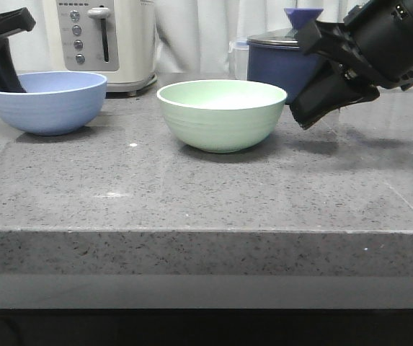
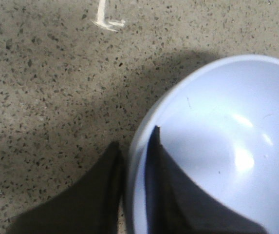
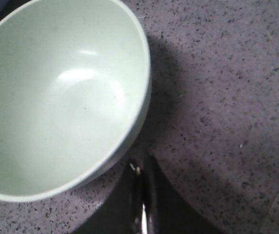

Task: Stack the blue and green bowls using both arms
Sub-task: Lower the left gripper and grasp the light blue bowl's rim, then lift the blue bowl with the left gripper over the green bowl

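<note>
Blue bowl (image 1: 49,101) left of green bowl (image 1: 221,113); toaster (image 1: 105,40) behind, saucepan (image 1: 282,61) right-rear

The left gripper (image 2: 135,161) straddles the rim of the blue bowl (image 2: 217,146): one dark finger (image 2: 98,195) outside the wall, the other inside, the rim pinched between them. The bowl sits on a speckled grey stone countertop (image 2: 56,87). A white mark (image 2: 105,19) lies on the stone, well apart from the bowl.
</note>
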You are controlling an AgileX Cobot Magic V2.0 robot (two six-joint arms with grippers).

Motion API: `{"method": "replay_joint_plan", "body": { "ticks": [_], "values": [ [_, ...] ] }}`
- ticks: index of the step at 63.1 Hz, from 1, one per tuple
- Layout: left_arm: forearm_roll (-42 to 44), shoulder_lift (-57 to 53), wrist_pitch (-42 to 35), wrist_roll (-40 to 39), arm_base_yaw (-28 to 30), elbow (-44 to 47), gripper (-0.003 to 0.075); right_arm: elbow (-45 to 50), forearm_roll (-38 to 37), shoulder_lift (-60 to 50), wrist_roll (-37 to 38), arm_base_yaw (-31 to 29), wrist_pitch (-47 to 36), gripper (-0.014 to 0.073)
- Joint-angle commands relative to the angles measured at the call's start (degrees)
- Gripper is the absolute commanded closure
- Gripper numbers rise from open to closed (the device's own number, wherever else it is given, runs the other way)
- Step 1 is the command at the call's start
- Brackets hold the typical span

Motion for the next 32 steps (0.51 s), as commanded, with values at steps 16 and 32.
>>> {"method": "replay_joint_plan", "body": {
  "ticks": [16, 32],
  "values": [
    [-1.44, -3.16, 7.32, 0.39, -1.12, -8.89, 0.0740, -1.47, 2.17, -1.89, -0.64, -0.29, -0.89, 0.0657],
    [0.73, -3.05, 10.95, 0.02, -11.07, -19.53, 0.0740, -1.47, 2.17, -1.89, -0.64, -0.29, -0.89, 0.0657]
  ]
}}
